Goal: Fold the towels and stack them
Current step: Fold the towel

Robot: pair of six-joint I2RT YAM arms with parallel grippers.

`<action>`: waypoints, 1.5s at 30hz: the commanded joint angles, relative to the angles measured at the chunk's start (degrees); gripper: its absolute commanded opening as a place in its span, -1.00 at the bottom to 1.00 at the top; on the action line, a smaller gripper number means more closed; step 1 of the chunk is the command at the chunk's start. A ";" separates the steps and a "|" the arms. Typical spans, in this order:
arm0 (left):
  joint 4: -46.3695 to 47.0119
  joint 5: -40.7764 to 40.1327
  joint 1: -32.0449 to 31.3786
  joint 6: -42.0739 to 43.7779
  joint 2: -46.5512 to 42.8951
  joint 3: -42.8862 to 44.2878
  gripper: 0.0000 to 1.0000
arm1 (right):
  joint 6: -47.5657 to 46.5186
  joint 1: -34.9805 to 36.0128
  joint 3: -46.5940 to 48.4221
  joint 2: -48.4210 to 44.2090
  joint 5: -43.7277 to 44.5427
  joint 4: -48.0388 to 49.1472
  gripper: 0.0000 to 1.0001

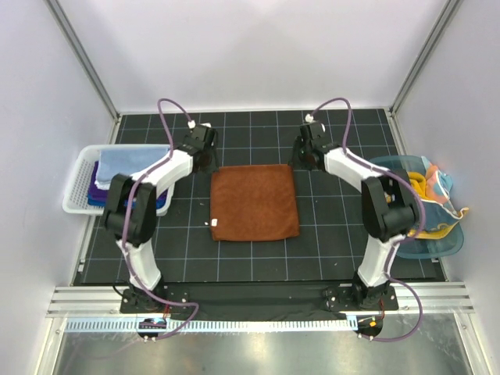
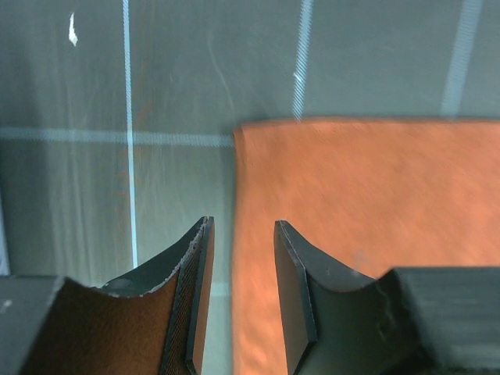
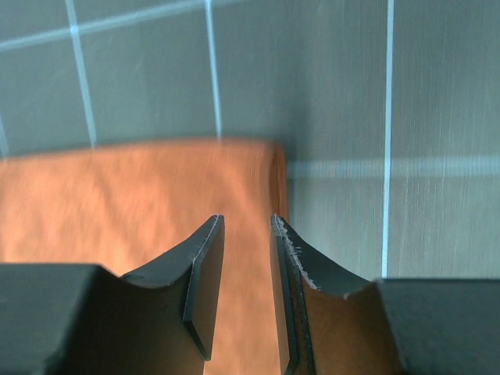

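The rust-brown square cloth towel (image 1: pixel 255 202) lay flat at frame centre; the left gripper (image 2: pixel 242 225) and right gripper (image 3: pixel 246 220), slightly spread and empty over its upper corners, needed even, matched pinches.

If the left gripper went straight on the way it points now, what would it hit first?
Most likely the rust brown towel, at its left edge: the left gripper straddles that edge, with the black grid mat under its other finger. Depth is hard to judge.
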 commanded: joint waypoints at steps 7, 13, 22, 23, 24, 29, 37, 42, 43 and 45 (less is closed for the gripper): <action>2.87 3.27 2.05 3.92 13.59 10.48 -0.19 | -4.45 -0.87 11.73 12.51 0.17 1.66 -0.24; 4.10 3.54 2.31 3.04 15.00 9.60 -0.17 | -4.89 -1.49 9.45 13.92 1.40 3.15 -0.19; 6.29 3.89 2.31 2.07 15.44 8.11 -0.16 | -4.81 -1.93 7.78 11.91 0.53 4.82 -0.14; 6.47 3.98 2.40 2.07 15.26 7.76 -0.16 | -4.81 -1.93 7.78 11.73 -0.52 5.52 -0.14; 6.47 4.24 2.57 1.90 15.18 7.75 -0.16 | -4.81 -1.93 7.69 11.38 -0.96 5.70 -0.14; 7.35 5.56 2.75 1.54 15.61 7.40 -0.18 | -5.42 -1.93 8.39 11.19 -1.32 5.54 -0.11; 8.40 5.47 2.84 1.02 16.49 6.35 -0.28 | -5.34 -1.93 10.06 14.01 -3.43 4.12 -0.20; 9.19 5.82 2.84 0.75 16.93 6.17 -0.44 | -5.60 -1.93 10.15 14.71 -2.81 3.86 -0.43; 9.37 5.74 2.75 0.75 17.02 6.26 -0.49 | -5.60 -2.01 10.50 14.80 -2.73 3.86 -0.53; 9.63 5.65 2.84 0.93 17.19 6.35 -0.64 | -5.68 -2.19 10.85 15.06 -2.64 3.77 -0.63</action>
